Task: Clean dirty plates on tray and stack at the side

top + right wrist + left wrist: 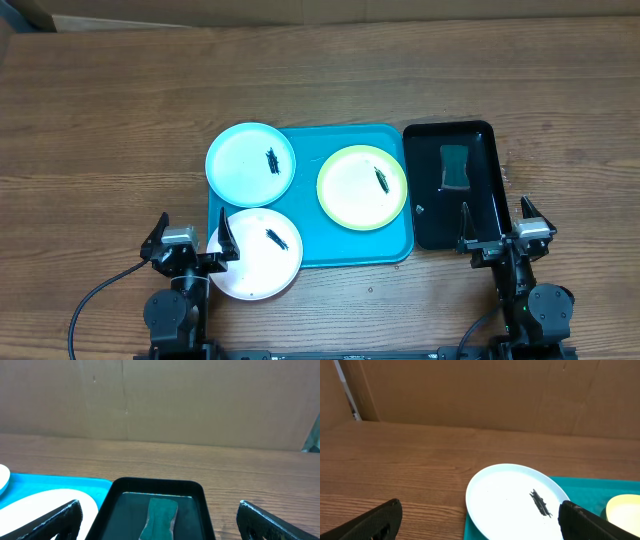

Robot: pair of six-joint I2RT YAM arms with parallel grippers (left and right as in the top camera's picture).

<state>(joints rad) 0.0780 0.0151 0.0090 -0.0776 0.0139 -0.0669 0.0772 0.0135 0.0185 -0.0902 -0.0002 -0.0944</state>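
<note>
**Both tools spread and empty at the near edge; three smeared plates on the tray**

The left tool (192, 238) sits at the worktop's (110, 130) near edge, left of centre, fingers spread wide with nothing between them. From overhead its inner finger overlaps the left rim of the white plate (255, 258); they do not touch. The right tool (495, 228) sits at the near edge toward the right, also spread wide and empty, its inner finger over the near rim of the black tray (482, 215).

The white plate lies on the near-left corner of the tray (340, 248), hanging over onto the worktop. The cyan plate (240, 165) lies on the tray's far-left corner, also overhanging it, its rim close to the white plate's. The green plate (355, 190) lies wholly inside the tray's right half, apart from the other two. Each plate carries a small dark smear (272, 160).

The tray lies mid-worktop, nearer the near edge. The black tray lies just beside its right side, with a dark green sponge (455, 166) in its far half.
</note>
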